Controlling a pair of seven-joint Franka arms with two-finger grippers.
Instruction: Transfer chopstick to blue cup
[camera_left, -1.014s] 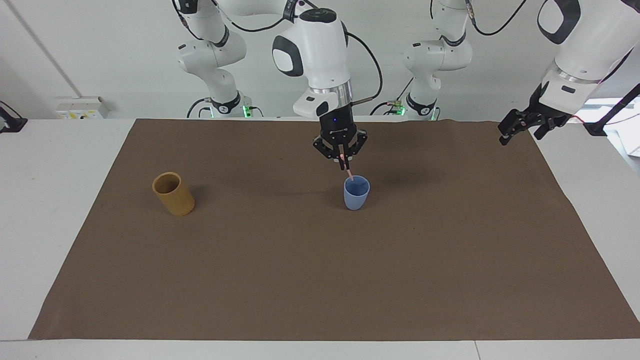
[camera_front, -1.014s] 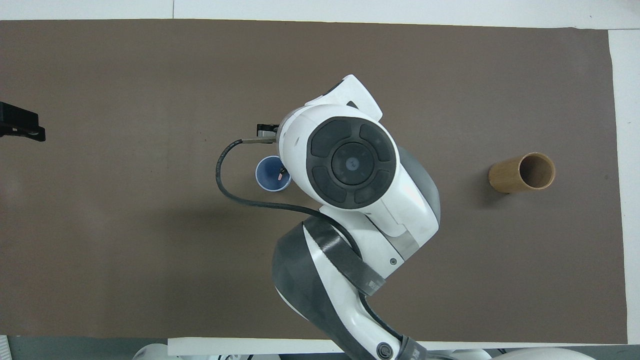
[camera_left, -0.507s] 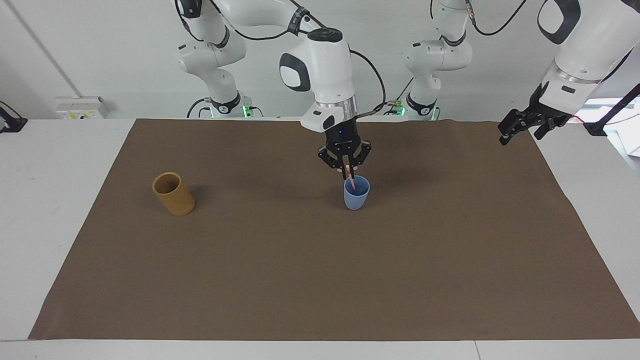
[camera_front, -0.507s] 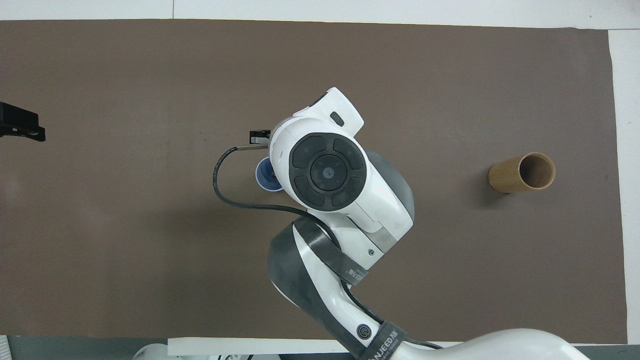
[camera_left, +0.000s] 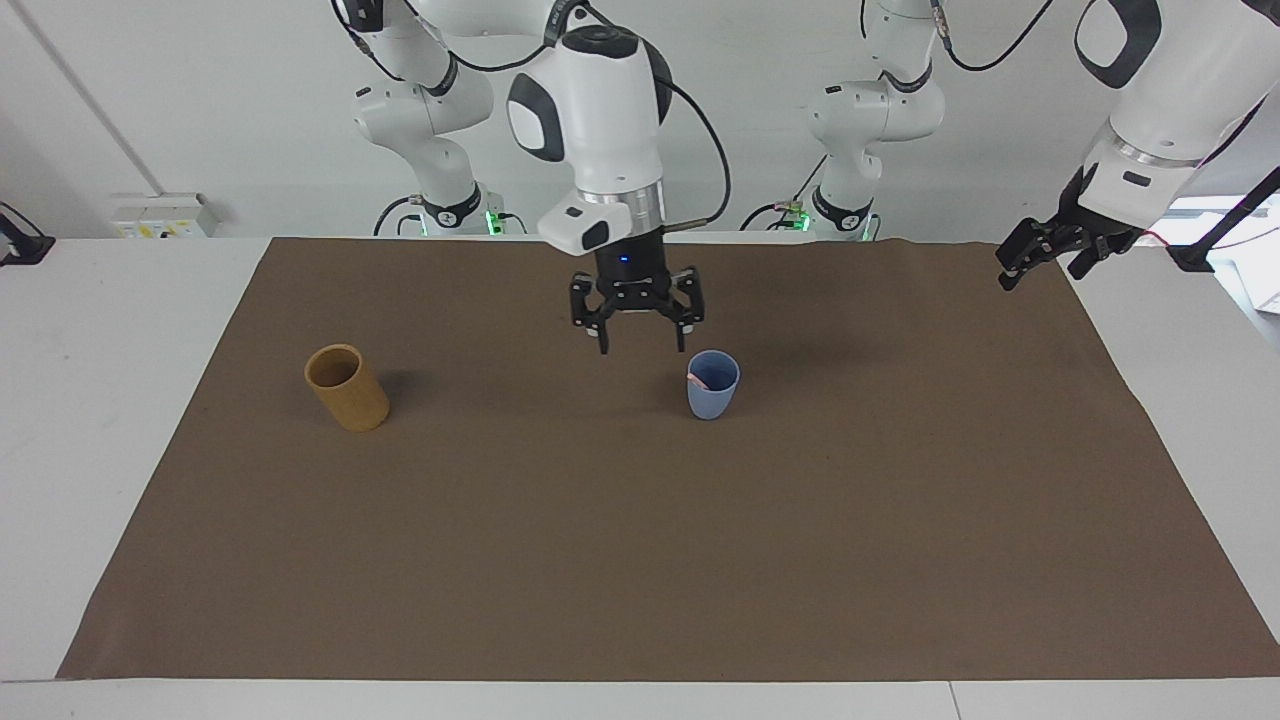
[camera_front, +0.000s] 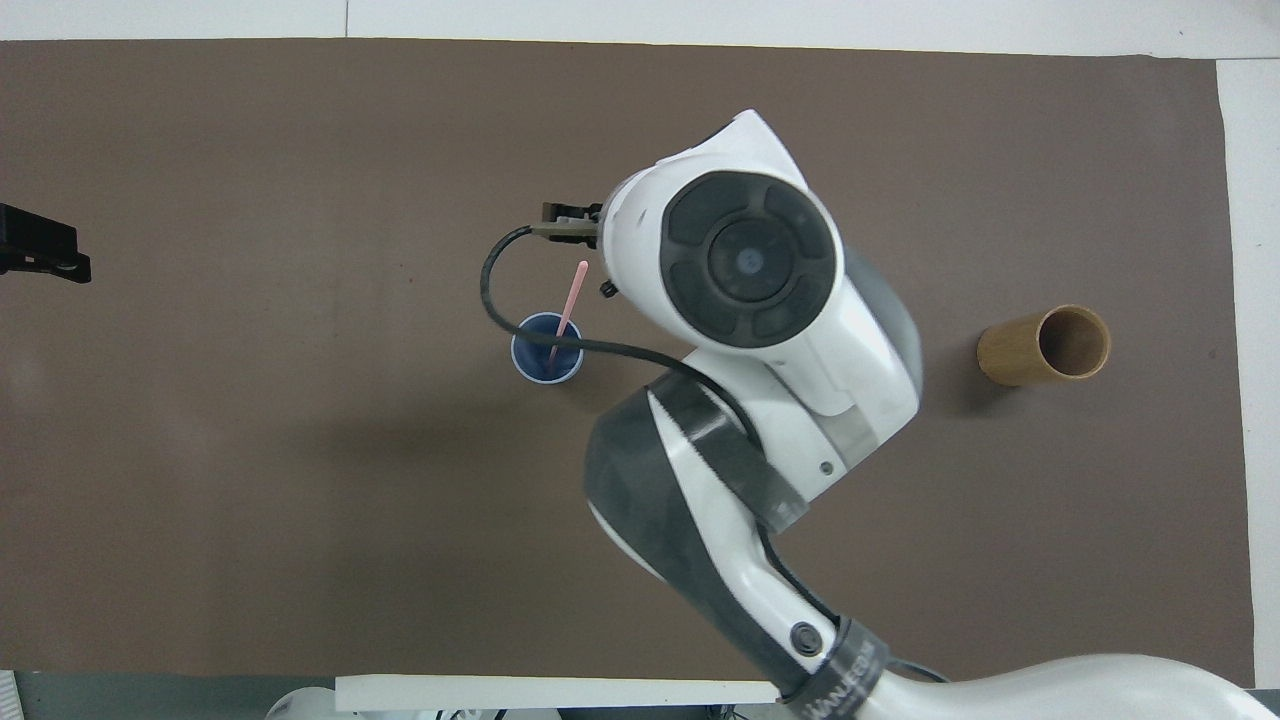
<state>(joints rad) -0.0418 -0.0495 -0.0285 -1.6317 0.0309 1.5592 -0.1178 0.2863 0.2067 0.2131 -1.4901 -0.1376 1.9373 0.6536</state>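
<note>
The blue cup (camera_left: 712, 392) stands upright on the brown mat, also seen in the overhead view (camera_front: 534, 366). The pale pink chopstick (camera_front: 570, 305) stands in the cup and leans on its rim, with its upper end sticking out. In the facing view only a short pink bit (camera_left: 697, 379) shows at the rim. My right gripper (camera_left: 642, 345) is open and empty, raised over the mat beside the cup toward the right arm's end. In the overhead view its own wrist hides it. My left gripper (camera_left: 1040, 268) is open and waits above the mat's edge at the left arm's end (camera_front: 40, 255).
A taller tan cup (camera_left: 346, 388) stands on the mat (camera_left: 640, 560) toward the right arm's end, also seen in the overhead view (camera_front: 1045, 346). The right arm's black cable (camera_front: 500, 300) hangs over the blue cup.
My right gripper held the chopstick in the blue cup's mouth, then opened and let it go. It rose and moved toward the right arm's end. The chopstick stays in the cup.
</note>
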